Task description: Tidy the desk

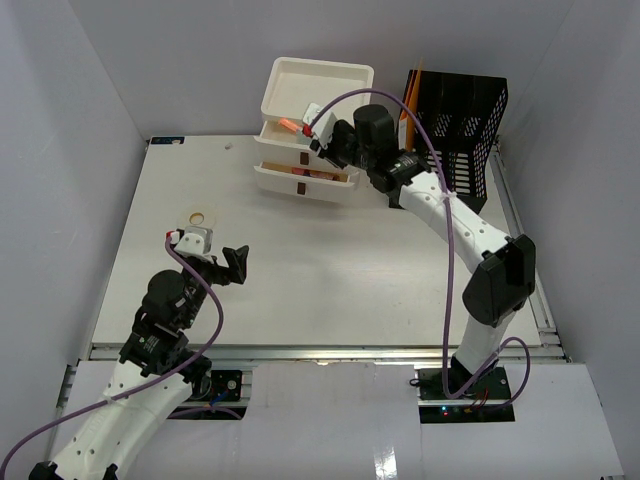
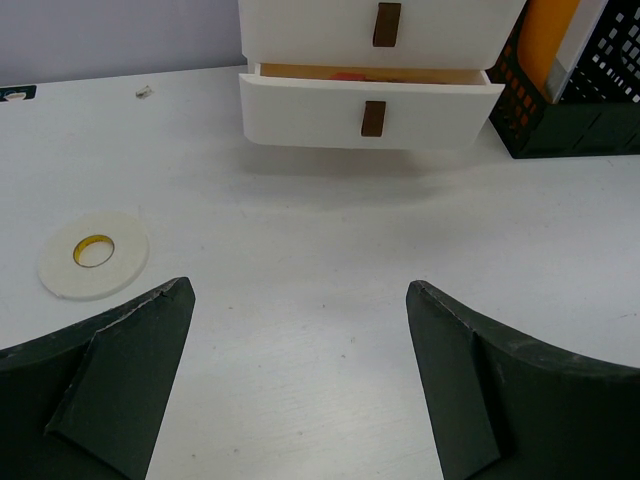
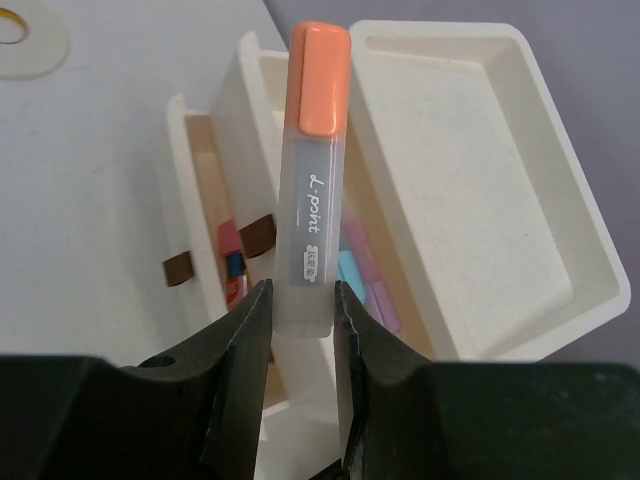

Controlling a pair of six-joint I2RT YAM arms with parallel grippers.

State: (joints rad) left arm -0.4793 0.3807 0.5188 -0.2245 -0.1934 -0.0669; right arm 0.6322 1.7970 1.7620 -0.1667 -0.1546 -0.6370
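Highlighter (image 3: 315,180) is pinched by its tail in right hand (image 3: 301,295); it could be tipped past the open drawer (image 3: 237,130). Left hand (image 2: 300,290) is spread wide, empty.

1. My left arm (image 1: 150,330) and right arm (image 1: 470,240) wear white shells with black joint housings.
2. A purple cable (image 1: 446,300) trails loosely along each of them.
3. My left gripper (image 2: 300,288) has matte black, wedge-shaped fingers (image 2: 120,390) with roughened edges.
4. My right base (image 1: 462,386) is a black block.
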